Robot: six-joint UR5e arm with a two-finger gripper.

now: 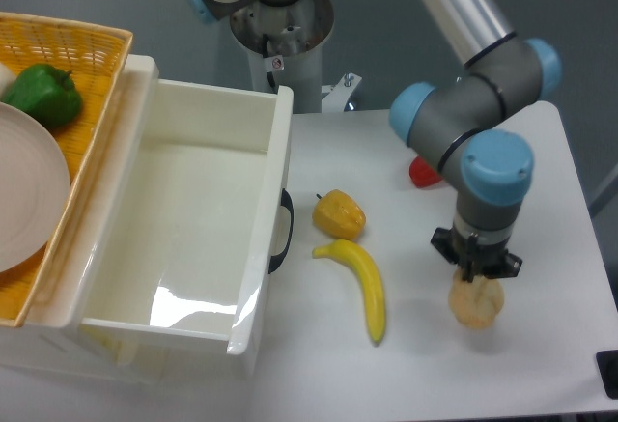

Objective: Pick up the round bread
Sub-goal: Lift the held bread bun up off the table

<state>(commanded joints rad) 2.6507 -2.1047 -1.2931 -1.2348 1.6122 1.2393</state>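
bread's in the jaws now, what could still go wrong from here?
1. The gripper holds the round bread only by its top, and most of the bun hangs below the jaws. It could slip or tear loose.
2. The bun looks soft and lumpy, so a tight pinch may crush it.
3. A low sweep left could clip the banana or the yellow pepper.

bin (208,239) left on table (550,248) | basket (72,55) left of bin, plate (24,195) in it | pepper (339,214) behind banana (361,284) | bread (477,302) right of banana, under gripper (476,277)
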